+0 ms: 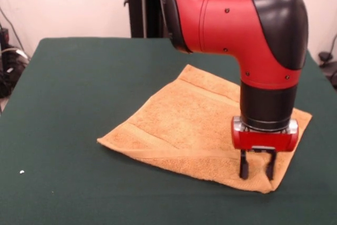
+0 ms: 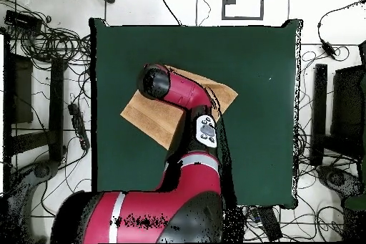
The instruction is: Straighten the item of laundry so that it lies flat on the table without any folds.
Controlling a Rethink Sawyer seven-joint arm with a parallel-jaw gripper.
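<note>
Worktop (image 1: 79, 77): broad rectangle, plain dark green, matte felt-like surface, likely grippy enough to hold cloth in place while a corner is dragged.

Arm (image 1: 231, 19): glossy red shell with black joint caps, descending from above to the towel's near right corner; seen from overhead, covering much of the cloth.

Towel (image 1: 179, 119): golden-orange terry cloth, lying right of the worktop's centre in the front view, set diagonally to the worktop's edges. Looped pile, smooth woven band (image 1: 208, 90) across the far end, hemmed edges. Near edge doubled over along a long straight fold (image 1: 179, 155), leaving a narrow two-layer strip; task therefore judged unfinished. Judged light, soft and limp: no stiffness to push against, so best moved by pulling. Thick pile likely easy to pinch and unlikely to slip. Not fragile. Best hold judged to be the free hemmed edge or corner of the folded-over strip, pinching the top layer only, then drawing it outward away from the fold.

Claw (image 1: 256, 168): two short black fingers spread apart, pointing straight down, tips at or just above the folded strip near the near right corner, nothing pinched between them.
</note>
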